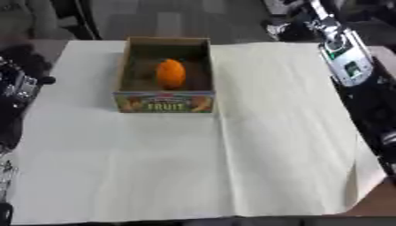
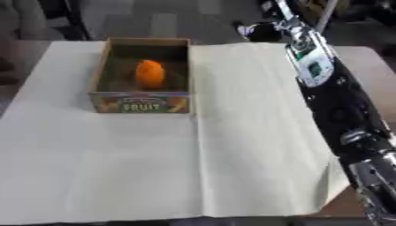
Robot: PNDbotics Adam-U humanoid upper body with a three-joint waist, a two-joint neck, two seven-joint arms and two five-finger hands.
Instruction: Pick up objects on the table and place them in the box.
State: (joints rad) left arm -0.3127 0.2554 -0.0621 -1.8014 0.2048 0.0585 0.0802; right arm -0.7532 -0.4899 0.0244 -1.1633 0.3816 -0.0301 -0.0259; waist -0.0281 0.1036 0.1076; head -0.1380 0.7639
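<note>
Orange round fruit [image 1: 171, 73] lies inside our open cardboard box printed "FRUIT" [image 1: 164, 102]. Left of that box our left hand [image 1: 19, 84] shows, fingers unclear; right arm we can see along the right edge.

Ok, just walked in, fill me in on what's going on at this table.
Nothing is being handled right now. An orange fruit already lies inside the cardboard fruit box, which sits on the pale sheet covering the table. The robot's right arm runs along the right edge; neither hand shows clearly.
</note>
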